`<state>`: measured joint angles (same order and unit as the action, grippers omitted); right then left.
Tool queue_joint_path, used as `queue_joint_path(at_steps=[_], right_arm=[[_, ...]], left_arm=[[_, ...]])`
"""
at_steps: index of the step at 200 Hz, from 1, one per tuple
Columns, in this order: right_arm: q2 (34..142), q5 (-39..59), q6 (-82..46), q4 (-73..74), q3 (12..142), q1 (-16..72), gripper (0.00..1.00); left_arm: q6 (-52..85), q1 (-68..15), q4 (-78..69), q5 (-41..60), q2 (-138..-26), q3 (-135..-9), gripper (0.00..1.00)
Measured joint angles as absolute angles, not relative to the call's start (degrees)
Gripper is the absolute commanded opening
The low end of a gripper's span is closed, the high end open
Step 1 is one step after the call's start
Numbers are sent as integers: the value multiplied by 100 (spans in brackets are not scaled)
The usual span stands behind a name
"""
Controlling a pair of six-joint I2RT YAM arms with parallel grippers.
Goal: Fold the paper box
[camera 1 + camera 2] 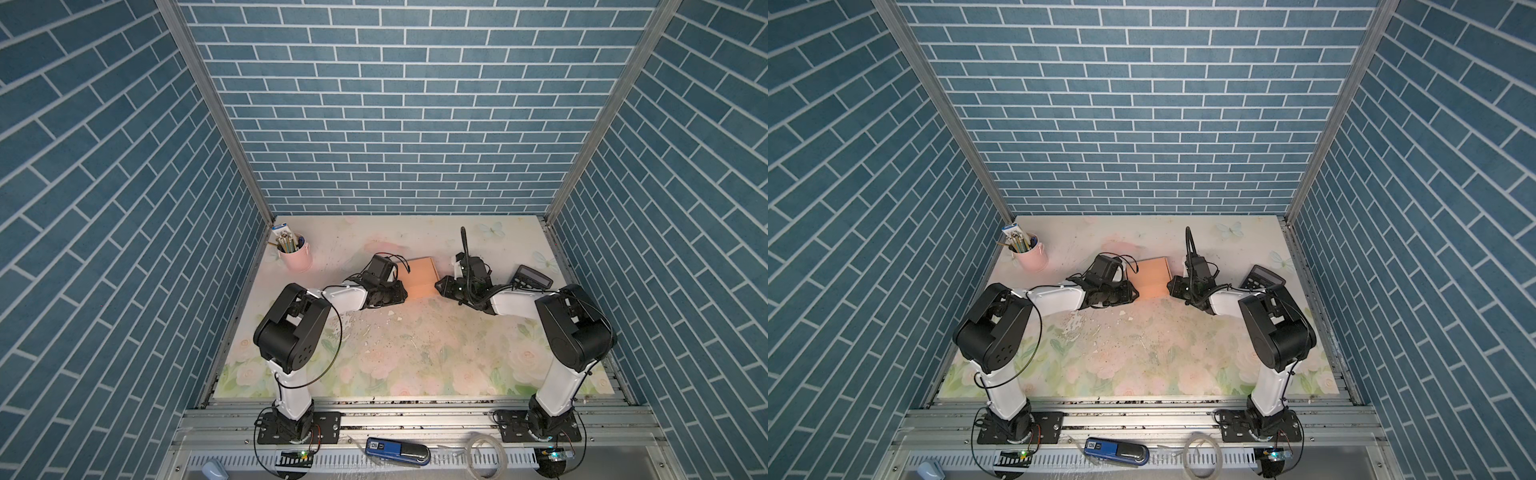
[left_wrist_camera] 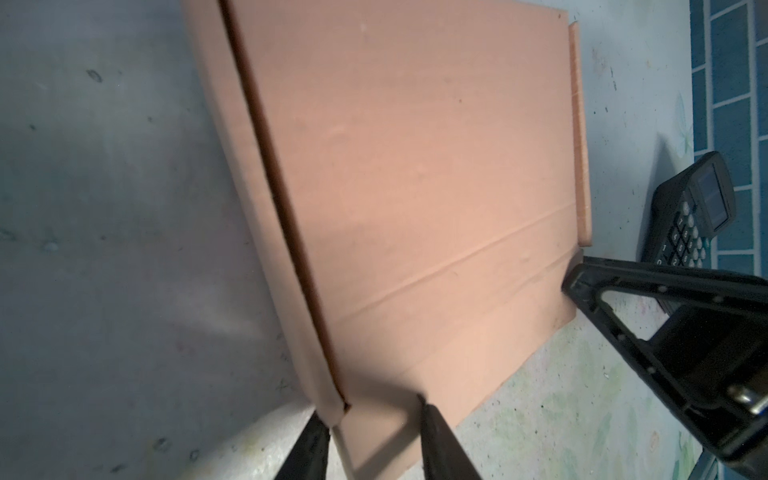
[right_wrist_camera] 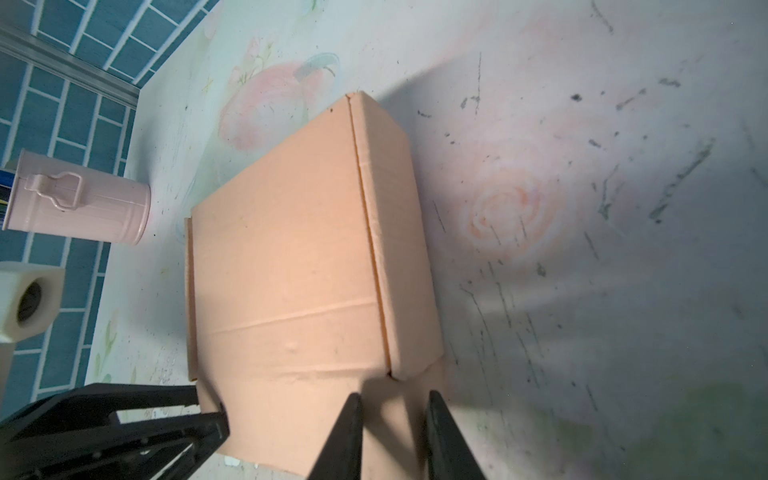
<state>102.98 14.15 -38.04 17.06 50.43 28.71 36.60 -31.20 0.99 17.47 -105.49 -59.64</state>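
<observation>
- Tan-orange cardboard, unprinted: the paper box (image 1: 422, 276) (image 1: 1150, 276) lies flat on the floral worktop (image 1: 415, 353). In both top views it sits to the right of the pink cup (image 1: 296, 255) and slightly lower in frame than the cup.
- Box form: the top panel is down flat. One side wall runs along the cup-side edge and one along the edge away from the cup. Each wrist view shows a dark seam between the closer wall and the top panel.
- A creased panel at the box's front end runs out low over the worktop.
- Left gripper (image 2: 372, 409) is at the front corner on the cup side. Its fingers (image 2: 436, 436) stand narrowly apart, with the end of the side wall and the creased panel between them. Cannot tell whether they press the cardboard.
- Right gripper (image 3: 395, 395) is at the front corner away from the cup. Its fingers (image 3: 345, 436) are also narrowly apart, over the creased panel. Cannot tell whether they grip it.
- In each wrist view the opposite gripper's tip sits against its own box corner.
- The pink cup stands upright and holds pencils.
- Calculator (image 1: 533, 277) is on the far side of the box from the cup. It is tilted and clear of the box.
</observation>
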Motion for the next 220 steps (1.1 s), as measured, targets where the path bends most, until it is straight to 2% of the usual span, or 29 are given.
queue_joint_path(at_steps=[64,159,220], right_arm=[[10287,1485,-3636,1984,4930,2764,35],[9861,1503,-3553,1968,4698,2705,33],[9437,1472,-3546,1837,4418,2705,28]], left_arm=[[3612,-3107,134,1789,-10547,-5966,39],[3194,-2991,703,1592,-10016,-6020,42],[2471,-2985,1313,1225,-10165,-7137,44]])
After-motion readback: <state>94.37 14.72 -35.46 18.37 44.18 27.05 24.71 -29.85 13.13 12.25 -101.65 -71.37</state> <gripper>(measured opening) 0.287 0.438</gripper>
